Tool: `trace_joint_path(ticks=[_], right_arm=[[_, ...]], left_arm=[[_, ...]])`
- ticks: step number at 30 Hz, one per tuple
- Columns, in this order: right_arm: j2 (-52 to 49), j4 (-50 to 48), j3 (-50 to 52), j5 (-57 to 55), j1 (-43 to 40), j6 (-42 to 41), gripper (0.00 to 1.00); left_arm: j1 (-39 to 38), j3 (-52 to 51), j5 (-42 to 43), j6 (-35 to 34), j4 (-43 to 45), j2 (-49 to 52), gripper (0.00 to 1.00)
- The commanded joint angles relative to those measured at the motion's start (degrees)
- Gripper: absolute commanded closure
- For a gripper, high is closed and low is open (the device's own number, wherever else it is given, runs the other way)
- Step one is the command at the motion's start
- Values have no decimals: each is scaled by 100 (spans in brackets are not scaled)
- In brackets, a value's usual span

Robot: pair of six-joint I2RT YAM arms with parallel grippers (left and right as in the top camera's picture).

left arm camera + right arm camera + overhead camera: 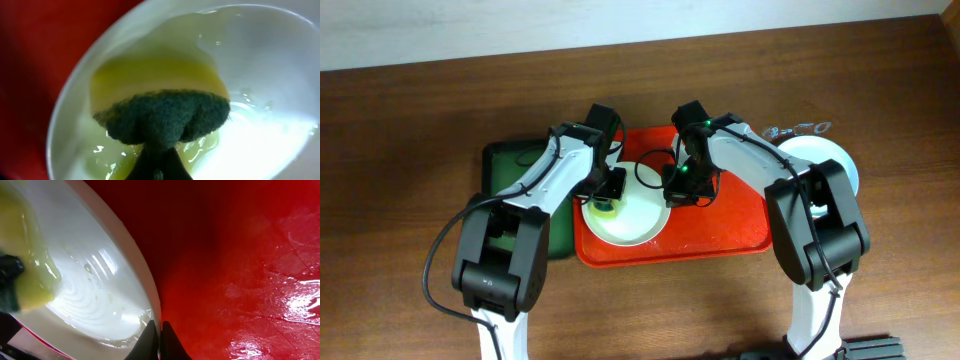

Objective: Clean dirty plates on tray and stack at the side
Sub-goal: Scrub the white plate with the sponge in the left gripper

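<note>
A white-cream plate (pixel 640 215) lies at the left of the orange-red tray (pixel 730 235). My left gripper (pixel 609 192) is shut on a sponge (pixel 605 207) that rests on the plate's left part. In the left wrist view the sponge (pixel 165 115), yellow foam with a dark green pad, presses on the wet plate (pixel 260 60) ahead of the gripper (pixel 159 152). My right gripper (pixel 682 188) is shut on the plate's right rim. The right wrist view shows that gripper (pixel 159 330) pinching the rim of the plate (pixel 90 275), one finger on each side, above the wet tray (pixel 240 255).
A pale plate (pixel 825 155) sits on the table right of the orange-red tray, partly under my right arm. A dark green tray (pixel 510 165) lies at the left under my left arm. Small clear items (pixel 798 129) lie behind the side plate.
</note>
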State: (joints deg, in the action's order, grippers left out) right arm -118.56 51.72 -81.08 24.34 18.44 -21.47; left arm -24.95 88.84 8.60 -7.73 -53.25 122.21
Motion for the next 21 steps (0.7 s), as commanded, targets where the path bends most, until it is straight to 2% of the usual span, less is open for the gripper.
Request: trace_joint_path(ticks=[1, 3, 6, 12, 16, 21], right_arm=[[103, -22, 61, 52, 68, -46, 96], [103, -22, 61, 52, 68, -46, 96], [103, -20, 63, 52, 68, -42, 96], [103, -20, 63, 50, 68, -17, 96], [103, -42, 63, 50, 68, -4, 96], [103, -39, 63, 50, 68, -2, 96]], left_arm=[[-98, -20, 1786, 94, 76, 376, 100], [24, 120, 2063, 94, 42, 321, 100], [319, 295, 1899, 83, 31, 28, 100], [691, 291, 245, -57, -57, -415, 100], [367, -352, 85, -101, 573, -404, 100], [35, -1257, -103, -787, 1285, -404, 100]])
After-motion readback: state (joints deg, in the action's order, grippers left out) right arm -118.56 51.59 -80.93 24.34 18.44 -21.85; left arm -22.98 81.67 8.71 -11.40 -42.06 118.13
